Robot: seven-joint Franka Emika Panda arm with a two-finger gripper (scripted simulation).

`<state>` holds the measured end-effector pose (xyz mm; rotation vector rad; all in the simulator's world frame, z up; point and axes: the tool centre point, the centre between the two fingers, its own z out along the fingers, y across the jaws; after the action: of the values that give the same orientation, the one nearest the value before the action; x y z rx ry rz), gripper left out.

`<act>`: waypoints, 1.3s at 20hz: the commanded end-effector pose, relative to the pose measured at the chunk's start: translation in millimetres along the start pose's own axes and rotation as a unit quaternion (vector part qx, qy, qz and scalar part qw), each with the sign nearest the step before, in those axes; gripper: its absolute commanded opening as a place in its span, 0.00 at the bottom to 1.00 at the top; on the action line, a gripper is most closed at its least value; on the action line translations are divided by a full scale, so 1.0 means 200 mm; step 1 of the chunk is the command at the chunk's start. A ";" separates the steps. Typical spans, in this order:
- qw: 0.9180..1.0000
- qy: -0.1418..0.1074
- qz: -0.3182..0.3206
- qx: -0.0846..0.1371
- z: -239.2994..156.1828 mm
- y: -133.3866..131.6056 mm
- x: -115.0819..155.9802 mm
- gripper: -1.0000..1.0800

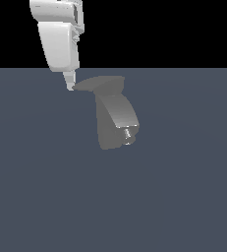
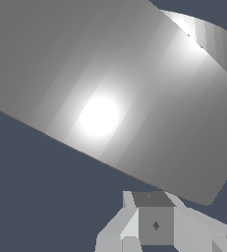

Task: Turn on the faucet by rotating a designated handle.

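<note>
The grey metallic faucet (image 1: 116, 118) stands on the floor in the middle of the exterior view, its small threaded nozzle (image 1: 128, 134) facing the camera. Its flat tapering handle (image 1: 98, 83) sticks out from the top toward the exterior view's left. My gripper (image 1: 70, 84) hangs down from above, its fingertips at the handle's thin tip and seemingly touching it. The fingers look pressed together with nothing between them. In the wrist view, a broad shiny grey faucet surface (image 2: 110, 98) fills most of the picture just beyond the gripper (image 2: 154, 211); which part it is I cannot tell.
A flat dark blue-grey floor (image 1: 184, 197) spreads around the faucet. The white arm (image 1: 58, 34) comes down from the upper left of the exterior view.
</note>
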<state>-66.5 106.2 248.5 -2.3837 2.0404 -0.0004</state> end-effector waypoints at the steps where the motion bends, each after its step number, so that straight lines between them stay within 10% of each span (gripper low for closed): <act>1: 1.000 0.001 0.007 -0.001 0.00 0.04 0.07 0.00; 26: 1.000 0.001 0.004 -0.001 0.00 0.23 0.46 0.00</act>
<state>-102.3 30.5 248.5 -2.4105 2.0213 0.0042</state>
